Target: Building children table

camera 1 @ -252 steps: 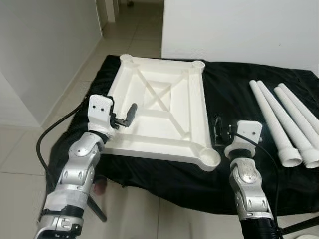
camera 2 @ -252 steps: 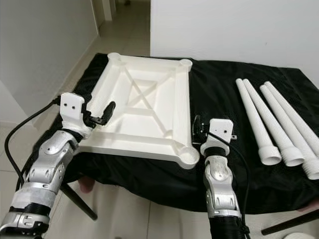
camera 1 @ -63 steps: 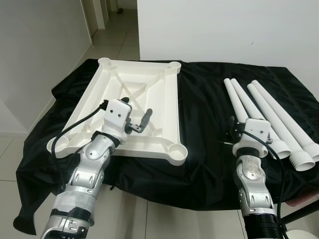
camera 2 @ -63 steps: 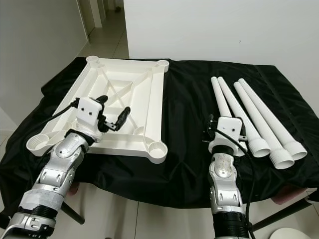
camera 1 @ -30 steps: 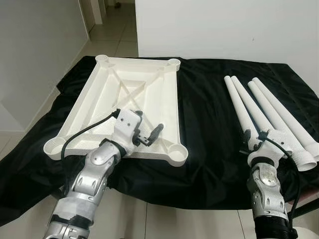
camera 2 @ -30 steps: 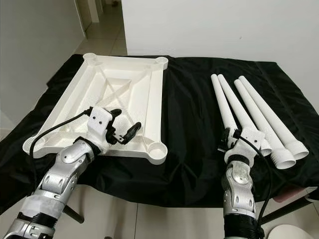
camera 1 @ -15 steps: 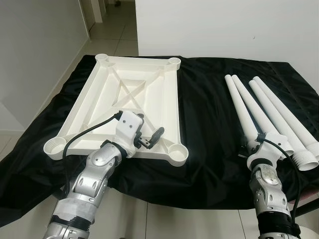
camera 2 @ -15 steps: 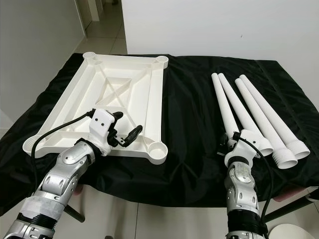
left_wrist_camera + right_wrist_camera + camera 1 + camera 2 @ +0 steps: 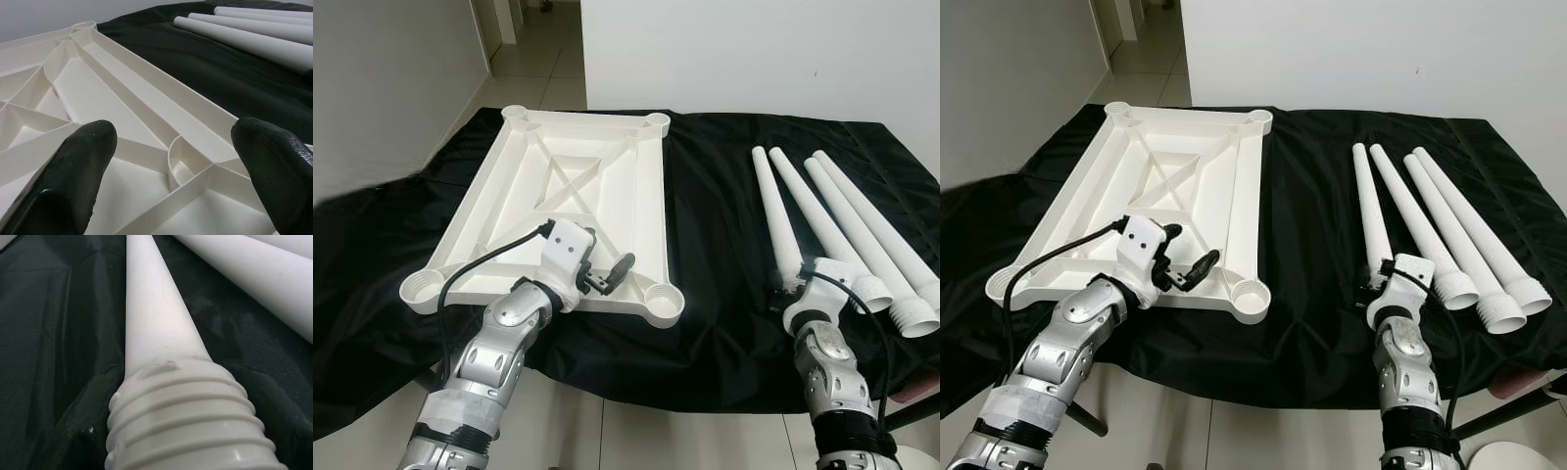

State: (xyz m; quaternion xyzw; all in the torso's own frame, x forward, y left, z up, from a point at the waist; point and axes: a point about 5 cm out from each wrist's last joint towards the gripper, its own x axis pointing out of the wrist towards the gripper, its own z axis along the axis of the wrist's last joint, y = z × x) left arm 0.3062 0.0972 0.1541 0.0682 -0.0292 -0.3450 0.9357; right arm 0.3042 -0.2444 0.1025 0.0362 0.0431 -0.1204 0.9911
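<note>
The right gripper [image 9: 1383, 279] straddles the threaded end of the nearest table leg [image 9: 1367, 211], fingers on either side, clamped on it. That leg's long axis runs toward 12 o'clock on the black-draped counter [image 9: 1312, 196]. The upturned tabletop [image 9: 1175, 196] lies at 9 o'clock, where the left gripper [image 9: 612, 274] hovers open over its near part.

We are looking down at a white table top [image 9: 1185, 186] lying underside-up on black cloth [image 9: 1312, 245] at ten o'clock. Our left gripper [image 9: 1197, 266] is hovering over its near edge. Four white legs [image 9: 1430, 230] are lying at two o'clock, our right gripper [image 9: 1379, 286] meeting the leftmost.
</note>
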